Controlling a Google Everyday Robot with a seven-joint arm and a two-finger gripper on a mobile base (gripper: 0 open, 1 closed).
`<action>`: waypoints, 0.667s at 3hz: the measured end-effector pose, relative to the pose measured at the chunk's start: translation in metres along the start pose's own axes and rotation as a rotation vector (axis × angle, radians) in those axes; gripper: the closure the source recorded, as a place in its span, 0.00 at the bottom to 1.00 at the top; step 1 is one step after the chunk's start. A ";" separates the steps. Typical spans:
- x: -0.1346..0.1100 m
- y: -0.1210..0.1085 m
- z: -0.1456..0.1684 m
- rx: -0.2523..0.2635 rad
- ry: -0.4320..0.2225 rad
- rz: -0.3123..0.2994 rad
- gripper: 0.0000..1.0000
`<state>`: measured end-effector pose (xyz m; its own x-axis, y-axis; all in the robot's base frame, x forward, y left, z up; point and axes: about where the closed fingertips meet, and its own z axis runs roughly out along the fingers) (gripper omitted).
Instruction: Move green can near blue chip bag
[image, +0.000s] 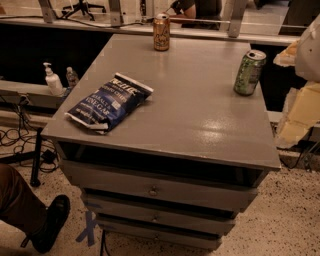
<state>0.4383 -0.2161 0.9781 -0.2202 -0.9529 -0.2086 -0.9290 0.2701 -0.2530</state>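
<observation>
By the cabinet's right edge the green can stands ungrasped, well apart from the blue chip bag, with the gripper nearby, fully open.

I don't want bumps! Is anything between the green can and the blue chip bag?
No: only tabletop between green can and blue chip bag. The orange can stands aside, at the back. Gripper in view at the right.
</observation>
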 end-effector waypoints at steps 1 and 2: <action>0.000 0.000 0.000 0.000 0.000 0.000 0.00; 0.008 -0.012 0.012 0.017 -0.037 0.048 0.00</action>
<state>0.4509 -0.2250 0.9682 -0.2532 -0.9329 -0.2560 -0.9122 0.3184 -0.2579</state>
